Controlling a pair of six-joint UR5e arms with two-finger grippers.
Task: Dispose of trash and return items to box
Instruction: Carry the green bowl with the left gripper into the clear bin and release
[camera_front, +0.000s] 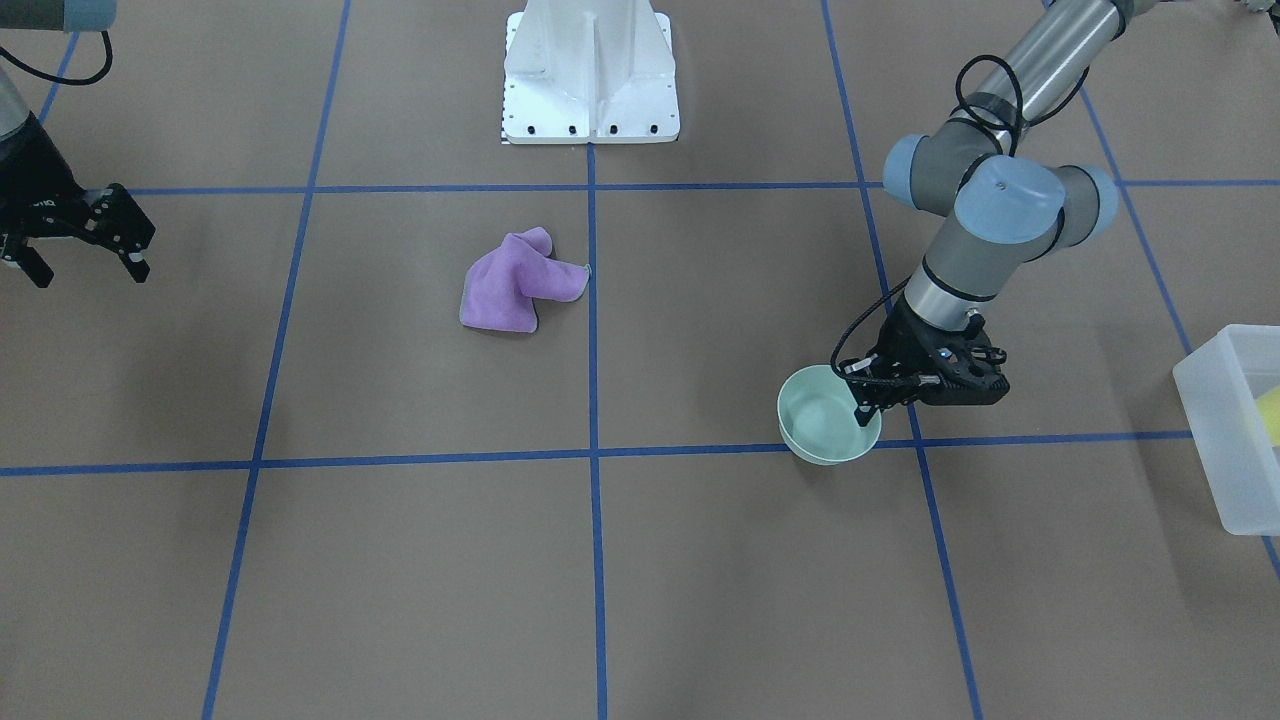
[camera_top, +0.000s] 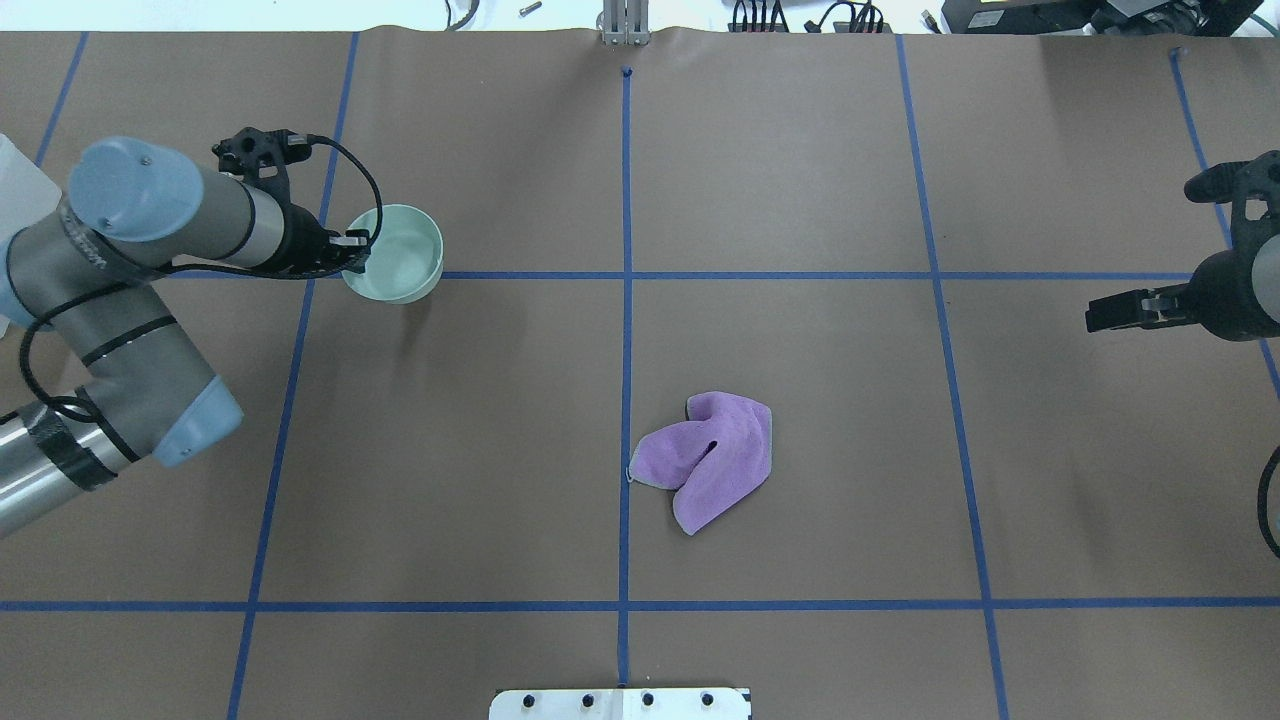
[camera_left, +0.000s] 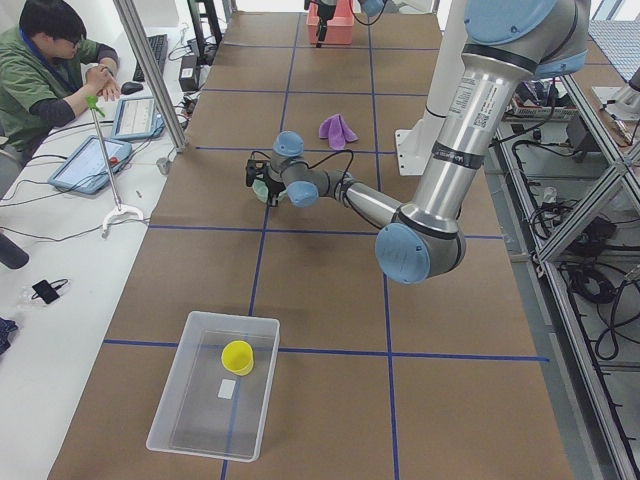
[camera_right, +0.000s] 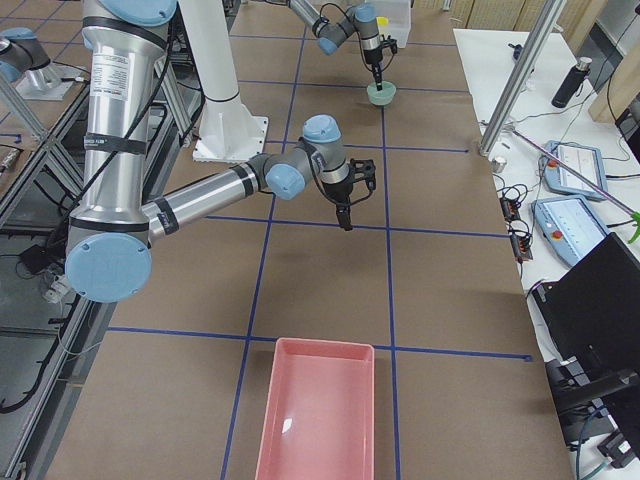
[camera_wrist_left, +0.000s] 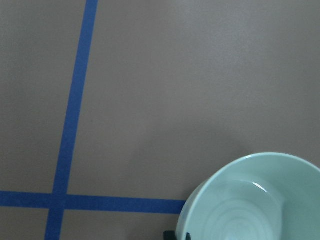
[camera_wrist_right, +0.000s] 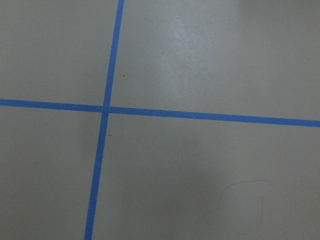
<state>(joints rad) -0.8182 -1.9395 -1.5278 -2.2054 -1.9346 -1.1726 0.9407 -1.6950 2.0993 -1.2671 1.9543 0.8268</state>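
My left gripper (camera_front: 862, 412) is shut on the near rim of a mint-green bowl (camera_front: 822, 418), which seems to hang slightly above the table; it also shows in the overhead view (camera_top: 398, 252) and the left wrist view (camera_wrist_left: 255, 200). The frosted box (camera_front: 1225, 440) stands at the table's end on my left, and the yellow cup (camera_left: 238, 356) lies inside it (camera_left: 180, 400). A crumpled purple cloth (camera_top: 712, 455) lies near the table's middle. My right gripper (camera_front: 88, 262) is open and empty, hovering far off on my right side.
The white robot base (camera_front: 590, 80) stands at the table's near edge. A pink bin (camera_right: 320, 410) sits at the table's end on my right. A small white piece (camera_left: 227, 389) lies in the box. An operator sits beyond the table's far edge.
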